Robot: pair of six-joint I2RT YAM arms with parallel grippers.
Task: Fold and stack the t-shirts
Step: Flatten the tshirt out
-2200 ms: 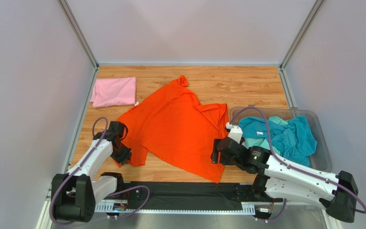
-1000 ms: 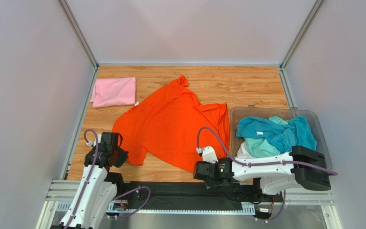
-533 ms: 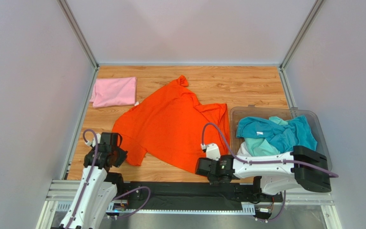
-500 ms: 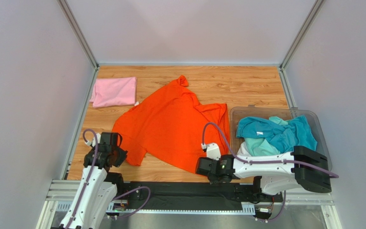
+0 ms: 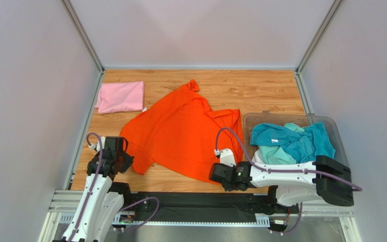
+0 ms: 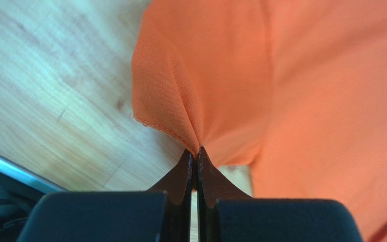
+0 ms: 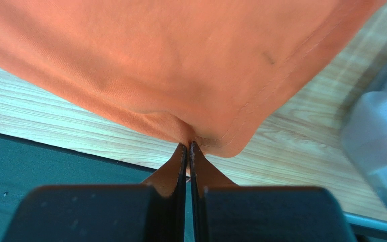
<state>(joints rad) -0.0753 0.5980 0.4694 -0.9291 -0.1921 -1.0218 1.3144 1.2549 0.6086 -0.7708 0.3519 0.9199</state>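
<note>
Soft orange t-shirt (image 5: 180, 133) on wooden desk (image 5: 261, 91), near-edge hem (thin, stitched) pinched in closed left gripper (image 6: 194, 157), closed right gripper (image 7: 188, 149)

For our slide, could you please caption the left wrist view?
Left gripper pinches orange t-shirt at its hem, over wooden table.

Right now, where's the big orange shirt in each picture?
Top external: the orange shirt lies spread across the middle of the wooden tabletop.
Left wrist: the orange shirt fills the upper right, its edge pinched in the left hand.
Right wrist: the orange shirt fills the top, its corner pinched in the right hand.
Shared landmark: the wooden tabletop under the shirt shows in all three.
</note>
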